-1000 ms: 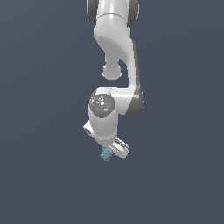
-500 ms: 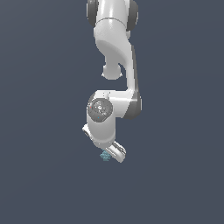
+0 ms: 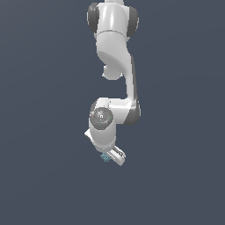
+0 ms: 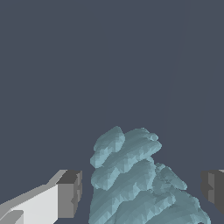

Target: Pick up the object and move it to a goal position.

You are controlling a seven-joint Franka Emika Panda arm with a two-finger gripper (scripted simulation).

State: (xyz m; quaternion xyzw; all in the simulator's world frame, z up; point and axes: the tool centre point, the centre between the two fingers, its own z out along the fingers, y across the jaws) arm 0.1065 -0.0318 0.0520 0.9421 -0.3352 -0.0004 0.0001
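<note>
Object [image 4: 140,183]: pale teal, lumpy, faceted clump, sitting between the two grey fingertips [image 4: 70,194] in the wrist view, with a clear gap on each side, neither pad touching it. Jaws stand wide, holding nothing. Exterior view: only a sliver of the object [image 3: 105,157] shows under the white gripper [image 3: 110,155], arm reaching down from above over the plain dark grey ground [image 3: 44,176].

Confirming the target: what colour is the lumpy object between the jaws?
Pale teal object, clearest in the wrist view.
</note>
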